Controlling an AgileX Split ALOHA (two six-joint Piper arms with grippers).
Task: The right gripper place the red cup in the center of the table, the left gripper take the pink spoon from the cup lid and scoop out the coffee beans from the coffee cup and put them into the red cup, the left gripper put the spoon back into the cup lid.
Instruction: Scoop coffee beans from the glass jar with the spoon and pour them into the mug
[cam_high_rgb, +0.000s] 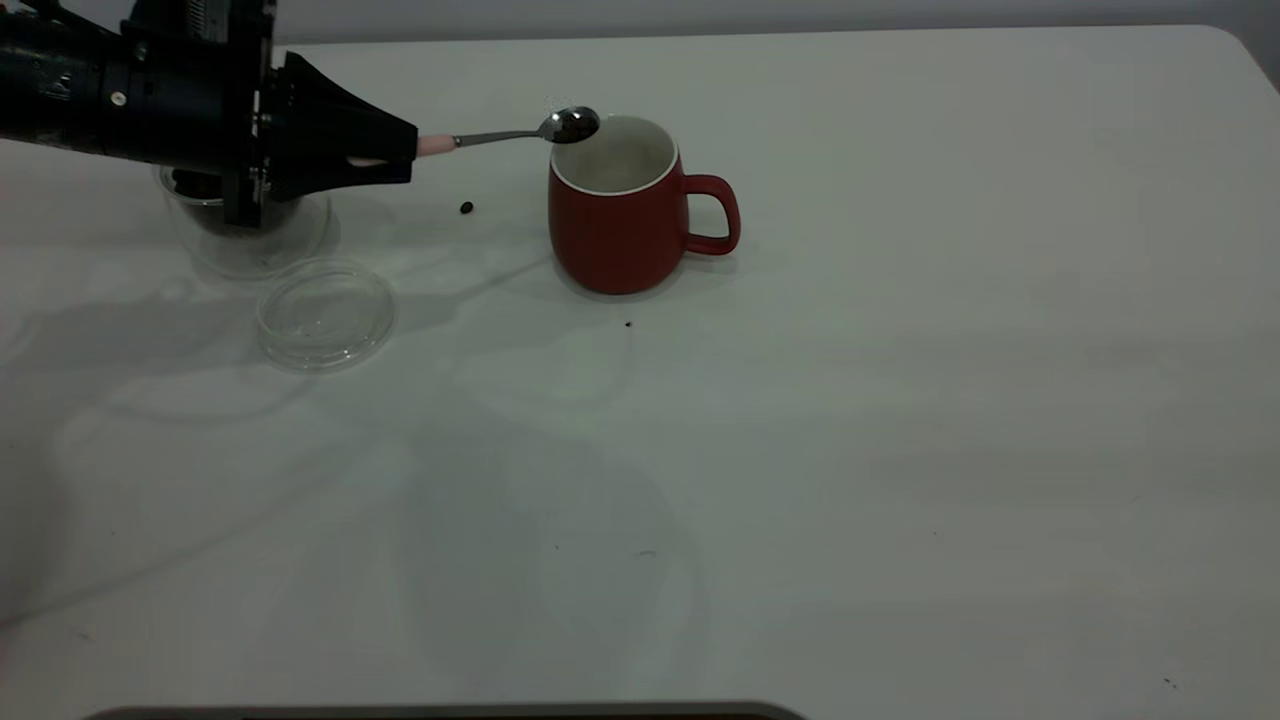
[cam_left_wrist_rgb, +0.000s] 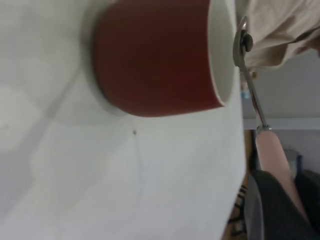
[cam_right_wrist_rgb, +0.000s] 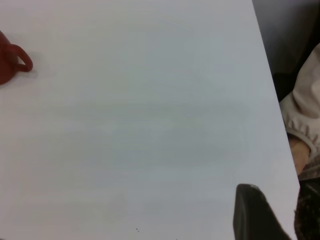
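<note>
The red cup (cam_high_rgb: 615, 215) stands upright near the middle of the table (cam_high_rgb: 900, 420), handle to the right. My left gripper (cam_high_rgb: 400, 155) is shut on the pink spoon (cam_high_rgb: 520, 133) by its handle and holds it level. The spoon's bowl carries coffee beans (cam_high_rgb: 575, 124) at the cup's left rim. The left wrist view shows the cup (cam_left_wrist_rgb: 155, 60) and the spoon (cam_left_wrist_rgb: 272, 150). The coffee cup (cam_high_rgb: 245, 240) stands behind the left gripper, partly hidden. The cup lid (cam_high_rgb: 325, 315) lies empty in front of it. My right gripper (cam_right_wrist_rgb: 257, 215) is off to the right, far from the cup (cam_right_wrist_rgb: 12, 62).
One stray bean (cam_high_rgb: 466, 208) lies on the table between the coffee cup and the red cup. A tiny dark speck (cam_high_rgb: 628, 323) lies in front of the red cup. A person's beige sleeve (cam_right_wrist_rgb: 302, 115) is beyond the table's edge in the right wrist view.
</note>
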